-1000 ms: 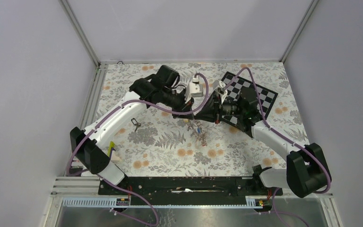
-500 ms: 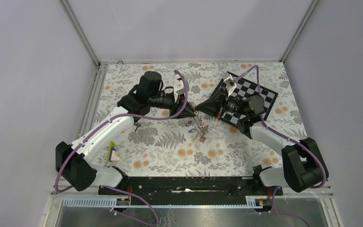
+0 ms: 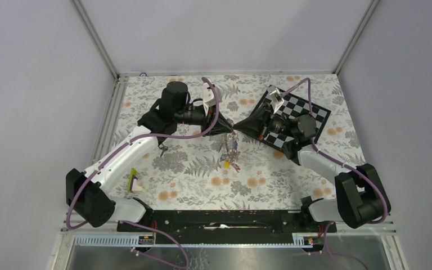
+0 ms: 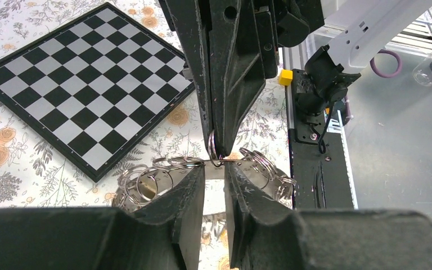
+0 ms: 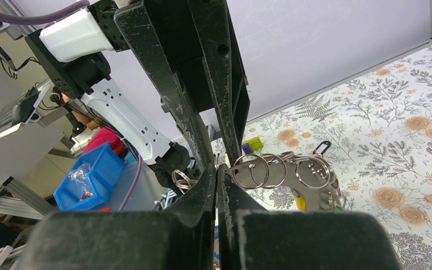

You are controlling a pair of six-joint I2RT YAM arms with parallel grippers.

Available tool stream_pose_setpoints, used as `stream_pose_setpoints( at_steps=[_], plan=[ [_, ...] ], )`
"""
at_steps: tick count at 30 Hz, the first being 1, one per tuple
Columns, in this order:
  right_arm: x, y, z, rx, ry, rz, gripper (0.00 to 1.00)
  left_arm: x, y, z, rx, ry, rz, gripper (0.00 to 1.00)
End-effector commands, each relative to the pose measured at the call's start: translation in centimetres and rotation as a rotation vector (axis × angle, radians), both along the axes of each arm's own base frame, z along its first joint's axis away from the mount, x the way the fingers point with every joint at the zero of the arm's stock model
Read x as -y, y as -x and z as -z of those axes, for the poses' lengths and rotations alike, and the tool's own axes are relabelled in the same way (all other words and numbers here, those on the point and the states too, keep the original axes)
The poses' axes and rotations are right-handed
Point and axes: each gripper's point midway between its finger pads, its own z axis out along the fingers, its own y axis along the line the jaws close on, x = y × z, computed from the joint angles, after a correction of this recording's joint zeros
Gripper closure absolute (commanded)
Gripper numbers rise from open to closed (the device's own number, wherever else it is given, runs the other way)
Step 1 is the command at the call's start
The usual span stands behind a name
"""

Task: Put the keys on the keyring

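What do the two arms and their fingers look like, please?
Both the left arm and right arm have white links between bulky black joints, each trailed by a purple cable. The fingers are black, tapering and scuffed.

The keyring (image 5: 315, 198) hangs in the air over the middle of the worktop (image 3: 191, 183), pinched at one small wire loop (image 4: 214, 153) by the right claw (image 4: 217, 145). It is grey metal, its rim strung with many thin split rings (image 5: 284, 169) that fan out side by side. Beneath it the keys (image 3: 230, 153) dangle in a tight bunch; a yellow head (image 3: 226, 164) and a blue head (image 3: 234, 144) show. One dark key (image 3: 161, 148) lies alone on the worktop, well to the left.
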Motion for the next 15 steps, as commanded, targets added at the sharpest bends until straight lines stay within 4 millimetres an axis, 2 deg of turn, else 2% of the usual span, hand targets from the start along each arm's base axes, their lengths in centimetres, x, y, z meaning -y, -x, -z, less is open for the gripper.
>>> stream_pose_setpoints(
  at_steps=[1, 11, 15],
  plan=[
    [0.3, 0.5, -1.9, 0.101, -0.049, 0.010, 1.00, 0.5, -0.3, -1.5, 0.048, 0.061, 0.025, 0.77],
    [0.2, 0.5, -1.1, 0.101, -0.028, 0.003, 1.00, 1.0, -0.3, -1.7, 0.036, 0.076, 0.047, 0.85],
    [0.2, 0.3, -0.6, 0.104, -0.013, 0.006, 1.00, 1.1, -0.2, -1.9, 0.034, 0.086, 0.062, 0.95]
  ],
)
